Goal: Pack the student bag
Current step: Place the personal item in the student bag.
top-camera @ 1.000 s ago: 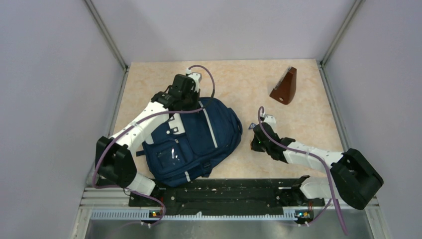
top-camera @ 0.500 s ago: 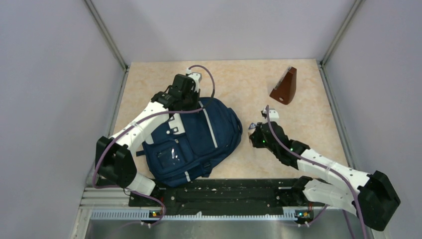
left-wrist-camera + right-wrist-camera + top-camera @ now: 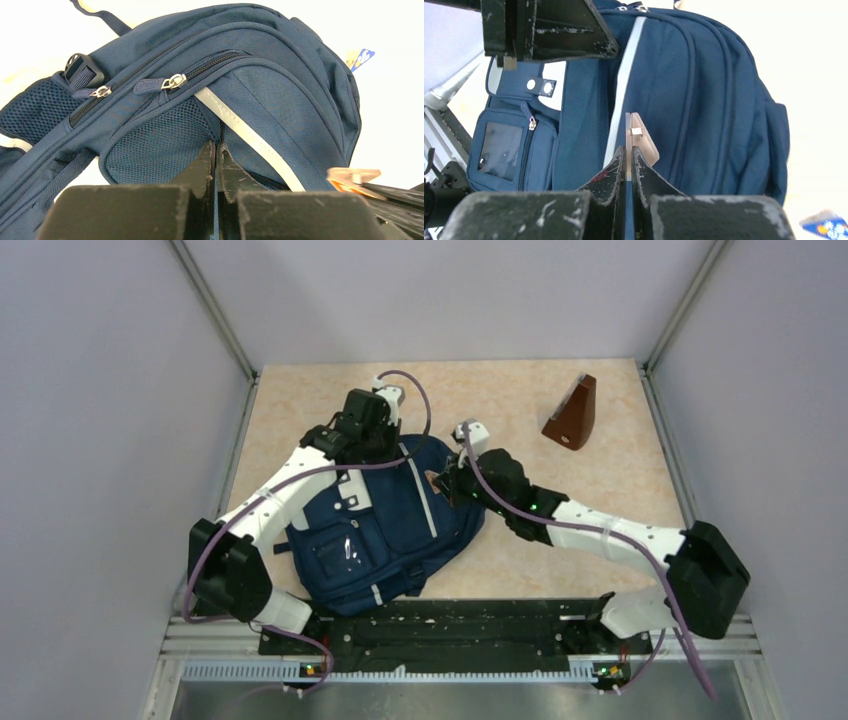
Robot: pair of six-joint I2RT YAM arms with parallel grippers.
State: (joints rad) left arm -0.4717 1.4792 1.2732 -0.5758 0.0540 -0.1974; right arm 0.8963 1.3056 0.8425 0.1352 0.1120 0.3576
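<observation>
The navy student bag point(image 3: 385, 530) lies flat at the left of the table, with a grey stripe and front pockets showing. My left gripper point(image 3: 375, 443) is at the bag's far end, shut. Its tips point(image 3: 216, 146) pinch the fabric at a zip seam beside the mesh pocket point(image 3: 155, 142). My right gripper point(image 3: 447, 480) hangs over the bag's upper right part, shut on a thin flat tan piece point(image 3: 640, 140) with a small metal clip. That piece also shows at the lower right of the left wrist view, tan piece point(image 3: 351, 176).
A brown wedge-shaped object point(image 3: 572, 415) stands at the back right of the table. A small blue and white packet point(image 3: 824, 226) lies on the table just beside the bag. Grey walls close in three sides, and a black rail point(image 3: 450, 625) runs along the near edge.
My right arm has swung left from the table beside the bag to over the bag's upper part, carrying the tan piece. The left arm and the bag have not moved.
</observation>
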